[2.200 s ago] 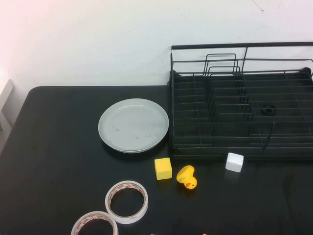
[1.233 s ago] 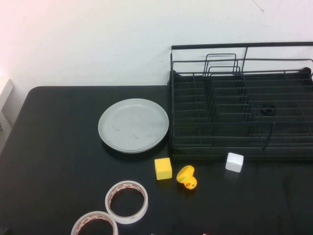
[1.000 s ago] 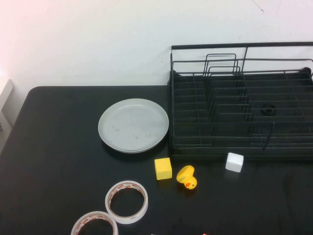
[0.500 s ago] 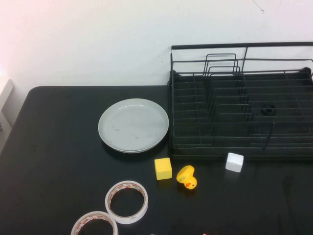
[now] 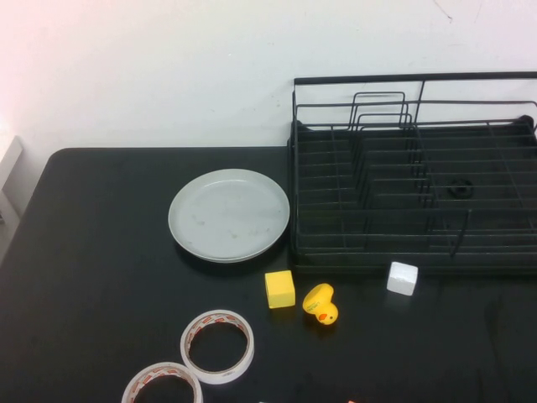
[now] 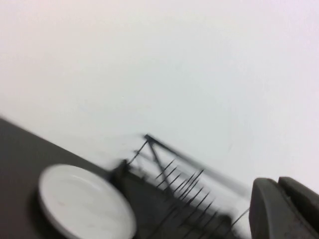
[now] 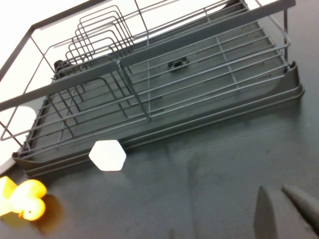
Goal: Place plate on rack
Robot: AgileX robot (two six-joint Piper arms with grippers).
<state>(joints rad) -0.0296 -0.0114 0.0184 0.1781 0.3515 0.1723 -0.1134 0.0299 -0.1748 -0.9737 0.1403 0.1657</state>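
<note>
Nothing on the counter has moved: round pale grey-green plate (image 5: 229, 215) flat on black counter (image 5: 101, 269), touching black wire rack (image 5: 414, 180); left tool (image 6: 286, 209) and right tool (image 7: 286, 211) aloft, spacing cannot tell.

This looks like a lab test bench rather than a kitchen: a black table (image 5: 101, 277) is pushed against a bare white wall (image 5: 168, 67). On it sits an odd mix: a wire rack (image 5: 411, 180), a plate (image 5: 229, 215), tape rolls (image 5: 217, 346), a rubber duck (image 5: 320, 304) and a yellow cube (image 5: 280, 289). Probably staged props.
</note>
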